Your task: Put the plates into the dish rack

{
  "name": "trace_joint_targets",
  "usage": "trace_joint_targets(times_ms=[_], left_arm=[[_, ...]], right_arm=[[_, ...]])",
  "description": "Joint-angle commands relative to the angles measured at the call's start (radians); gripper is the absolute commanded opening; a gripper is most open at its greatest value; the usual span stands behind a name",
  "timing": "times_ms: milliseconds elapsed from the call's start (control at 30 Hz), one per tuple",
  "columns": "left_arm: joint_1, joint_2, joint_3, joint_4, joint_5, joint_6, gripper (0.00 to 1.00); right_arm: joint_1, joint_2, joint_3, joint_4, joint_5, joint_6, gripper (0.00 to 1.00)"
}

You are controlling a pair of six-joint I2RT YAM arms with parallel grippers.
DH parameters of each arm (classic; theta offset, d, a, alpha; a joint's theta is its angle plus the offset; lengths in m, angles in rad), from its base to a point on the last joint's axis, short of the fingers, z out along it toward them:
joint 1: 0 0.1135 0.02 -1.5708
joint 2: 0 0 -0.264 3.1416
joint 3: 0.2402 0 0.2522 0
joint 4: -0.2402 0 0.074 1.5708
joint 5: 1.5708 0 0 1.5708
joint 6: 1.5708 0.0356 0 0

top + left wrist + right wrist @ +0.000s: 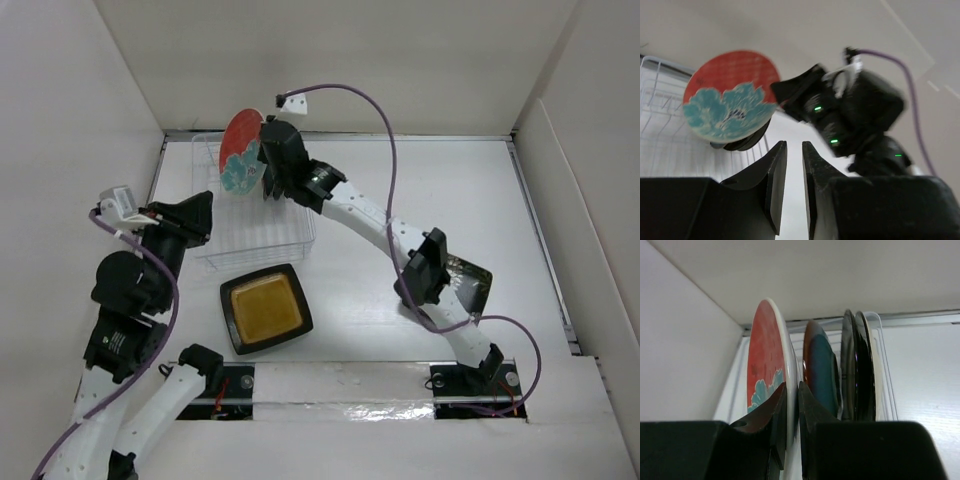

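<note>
My right gripper (264,172) (791,385) is shut on the rim of the red-patterned plate (240,155) (767,360) and holds it upright over the far left of the clear wire dish rack (270,235). In the right wrist view a teal plate (822,375), a black plate (860,375) and a cream plate (876,365) stand upright in the rack beside it. My left gripper (205,215) (794,144) is at the rack's left side, slightly open and empty. The left wrist view shows the red plate (730,95). A square dark-brown amber-centred plate (265,308) lies flat in front of the rack.
A dark square plate (472,282) lies on the table partly under my right arm. White walls close in the table at the left, back and right. The right arm's purple cable (385,120) arcs over the table.
</note>
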Motion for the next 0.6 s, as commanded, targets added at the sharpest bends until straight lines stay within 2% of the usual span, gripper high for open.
trace_joint_targets(times_ms=[0,67,400,567], left_arm=[[-0.028,-0.043,0.02,0.079,-0.047,0.019,0.16],[-0.038,-0.036,0.02,0.074,-0.033,0.023,0.17],[-0.081,-0.007,-0.037,0.094,0.028,0.02,0.17],[-0.1,-0.004,-0.055,0.098,0.018,0.031,0.17]], right_arm=[[0.046,0.008,0.177,0.298,0.165,-0.084,0.0],[0.072,0.063,0.221,0.323,0.199,-0.156,0.0],[0.082,0.13,0.155,0.573,0.337,-0.611,0.0],[0.091,0.151,0.172,0.694,0.387,-0.76,0.0]])
